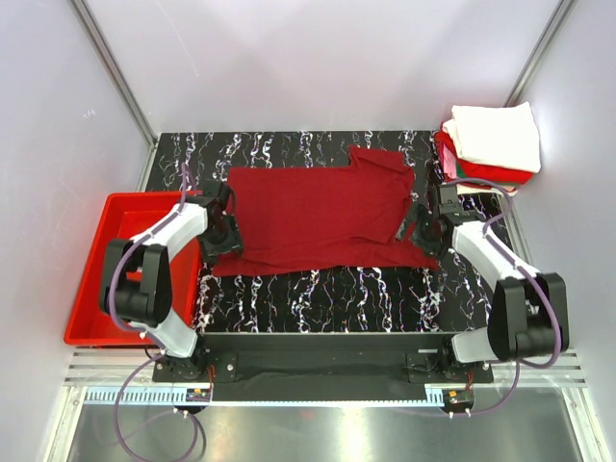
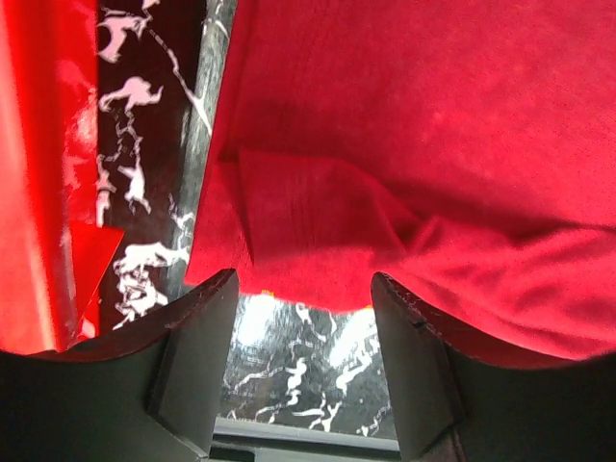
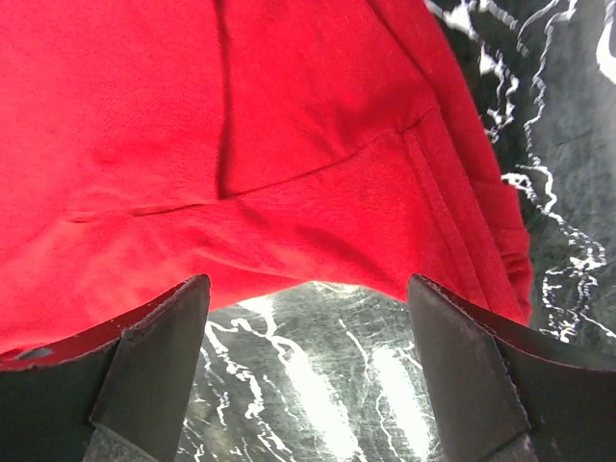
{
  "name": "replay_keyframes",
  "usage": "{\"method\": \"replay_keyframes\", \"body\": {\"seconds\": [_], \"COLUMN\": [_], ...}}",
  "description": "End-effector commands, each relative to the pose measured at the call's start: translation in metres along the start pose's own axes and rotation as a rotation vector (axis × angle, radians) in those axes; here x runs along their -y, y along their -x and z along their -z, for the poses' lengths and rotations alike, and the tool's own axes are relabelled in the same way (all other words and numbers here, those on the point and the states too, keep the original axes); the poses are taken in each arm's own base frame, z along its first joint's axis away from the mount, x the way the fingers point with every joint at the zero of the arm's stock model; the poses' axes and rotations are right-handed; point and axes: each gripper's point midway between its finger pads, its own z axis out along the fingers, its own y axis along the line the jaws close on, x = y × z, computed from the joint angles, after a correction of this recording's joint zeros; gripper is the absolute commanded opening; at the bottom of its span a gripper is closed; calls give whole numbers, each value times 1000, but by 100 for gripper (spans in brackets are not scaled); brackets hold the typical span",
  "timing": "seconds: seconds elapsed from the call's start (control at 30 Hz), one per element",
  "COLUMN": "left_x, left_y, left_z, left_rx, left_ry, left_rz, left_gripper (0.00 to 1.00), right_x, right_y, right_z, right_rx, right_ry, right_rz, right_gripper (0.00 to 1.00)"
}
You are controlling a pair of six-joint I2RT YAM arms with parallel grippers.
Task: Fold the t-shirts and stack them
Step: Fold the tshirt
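Observation:
A dark maroon-red t-shirt (image 1: 318, 217) lies spread on the black marbled table (image 1: 327, 298), partly folded, one sleeve sticking out at the back right. My left gripper (image 1: 223, 239) is open at its left edge, nothing between the fingers; the shirt's edge (image 2: 318, 241) lies just beyond the fingertips (image 2: 197, 332). My right gripper (image 1: 421, 223) is open at the shirt's right edge, its hem (image 3: 318, 241) just ahead of the fingertips (image 3: 159, 337). A stack of folded t-shirts (image 1: 491, 144), white on top with red below, sits at the back right.
A rigid red plastic tray (image 1: 101, 269) stands off the table's left side, seen also in the left wrist view (image 2: 38, 173). Grey walls close in the back and sides. The arm bases sit at the near edge.

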Motion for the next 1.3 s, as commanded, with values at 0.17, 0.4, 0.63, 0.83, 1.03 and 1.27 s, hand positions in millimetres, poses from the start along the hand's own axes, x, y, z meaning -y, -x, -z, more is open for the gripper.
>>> {"method": "replay_keyframes", "body": {"seconds": [0.17,0.4,0.63,0.83,1.03,1.27], "left_x": [16,11,25,59,61,35], "left_y": [37,78,102,56,29,9], "left_z": [-10,-16,24,40,55,80], "left_rx": [66,88,185,219,213,249], "left_ry": [3,77,35,-49,-109,-110], "left_rz": [26,55,65,-42,-114,-203], "left_gripper": [63,62,60,61,61,63], "right_x": [-16,-14,-19,-38,-47,-53], "right_y": [15,16,18,11,15,13], "right_z": [-11,-18,-5,-7,-30,-61], "right_rx": [37,32,47,23,-20,-83], "right_ry": [67,52,80,192,199,198], "right_rz": [10,22,26,-14,-31,-54], "right_gripper": [89,89,88,77,65,58]}}
